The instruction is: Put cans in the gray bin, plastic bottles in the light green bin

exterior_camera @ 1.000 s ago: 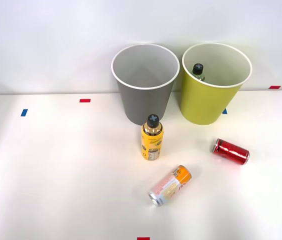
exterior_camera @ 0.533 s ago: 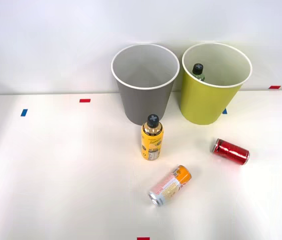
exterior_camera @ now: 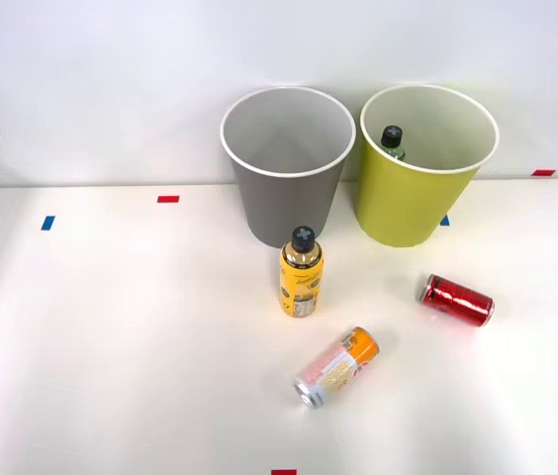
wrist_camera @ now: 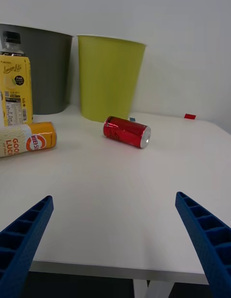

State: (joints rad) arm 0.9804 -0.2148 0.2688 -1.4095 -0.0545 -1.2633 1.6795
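**Onlooker 1:** Nothing has moved since a second ago: both bins, both cans and the standing bottle sit exactly where they were. 1 green-labelled bottle already rests inside the light green bin.

**Onlooker 2:** And the right tool?

**Onlooker 1:** Wide open, holding nothing, low at the counter's near edge. Its blue fingers frame the red can, which lies almost straight ahead of it.

**Onlooker 2:** How does that can lie?

**Onlooker 1:** On its side, long axis running across the tool's line of approach, silver end angled slightly toward it. My guess is the fingers would close across the barrel. It sits just in front of the light green bin, yet belongs in the gray bin beside it.

**Onlooker 2:** What else is left?

**Onlooker 1:** The orange-and-cream can, also on its side, nearer the robot, and the yellow-labelled bottle, upright before the gray bin.

**Onlooker 2:** The setting?

**Onlooker 1:** White counter, smooth, dotted with red and blue tape marks, against a plain white wall.
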